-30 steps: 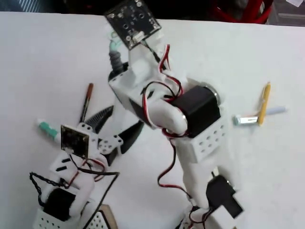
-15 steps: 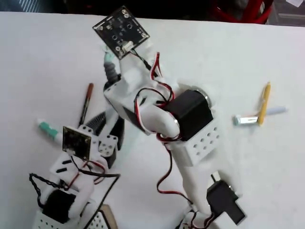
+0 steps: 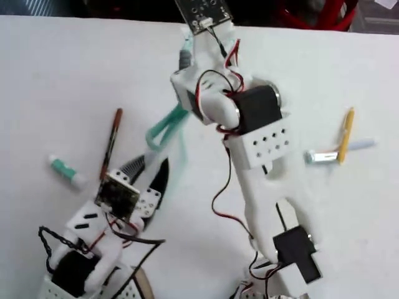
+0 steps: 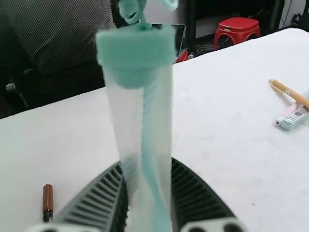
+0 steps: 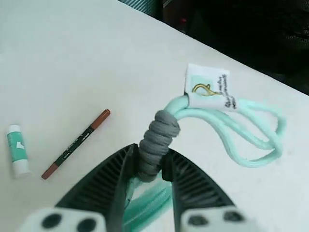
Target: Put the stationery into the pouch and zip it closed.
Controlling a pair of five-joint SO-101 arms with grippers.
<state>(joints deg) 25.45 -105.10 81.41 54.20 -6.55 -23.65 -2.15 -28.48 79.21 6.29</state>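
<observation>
Pouch (image 4: 140, 121) is off the bench (image 3: 56, 75) and hangs between your two arms, a pale translucent sleeve with a teal end. Your left gripper (image 4: 145, 166) is clamped on its lower part. In the high view the teal part (image 3: 167, 128) runs up from that gripper toward the right arm.

Your right gripper (image 5: 149, 150) is closed on the grey knotted pull cord (image 5: 157, 140). Beyond the cord sit a teal loop (image 5: 241, 130) and a small label (image 5: 207, 87).

None of the stationery is inside. The brown pen (image 3: 111, 142) and the glue stick (image 3: 65, 169) lie near the left arm. The yellow pen (image 3: 345, 134) and a small pale item (image 3: 321, 156) touching it lie well apart, on the right side of the bench.

You look to be at the opening step: one end held firm, the pull drawn away from it. I cannot tell from these views how far the zip has run, or whether the mouth is open at all.

Next, you need the mouth wide enough to take a pen. Keep the left grip firm so the sleeve does not slide out while you pull. Then free one gripper for the brown pen, which is nearest. A soft pouch may sag shut once let go.
</observation>
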